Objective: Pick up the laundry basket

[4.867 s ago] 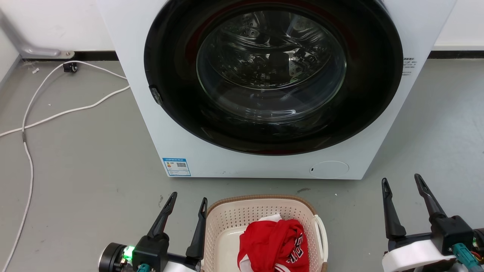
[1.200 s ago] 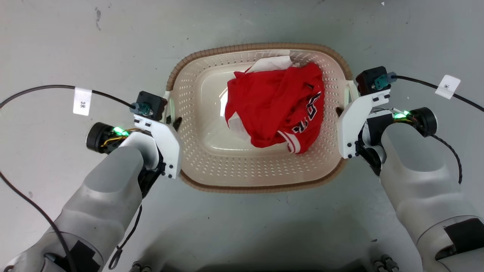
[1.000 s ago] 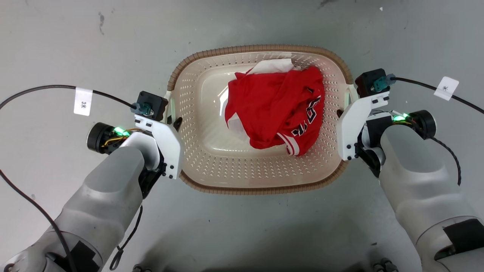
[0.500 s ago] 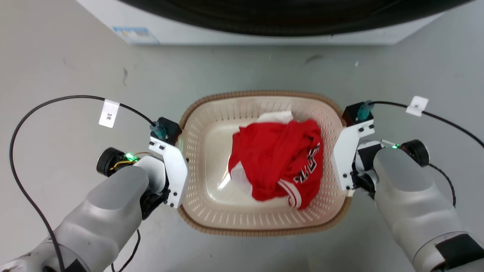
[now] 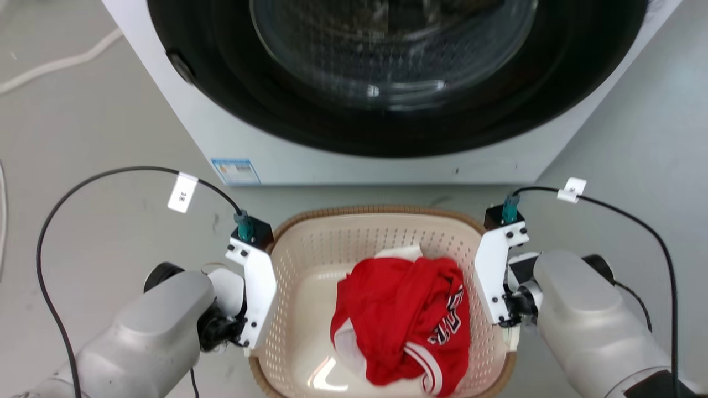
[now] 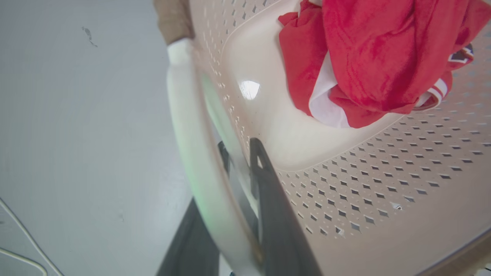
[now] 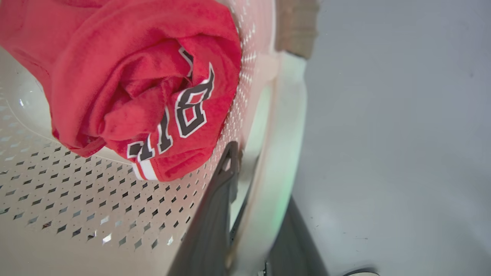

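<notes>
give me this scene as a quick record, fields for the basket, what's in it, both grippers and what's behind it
basket: cream perforated plastic laundry basket with brown woven-look rim
contents: crumpled red jersey with black-and-white lettering
left gripper: shut across the basket's side at the white left handle, one finger inside the wall
right gripper: shut the same way at the white right handle
behind: white front-loading washing machine
off the floor: cannot tell
</notes>
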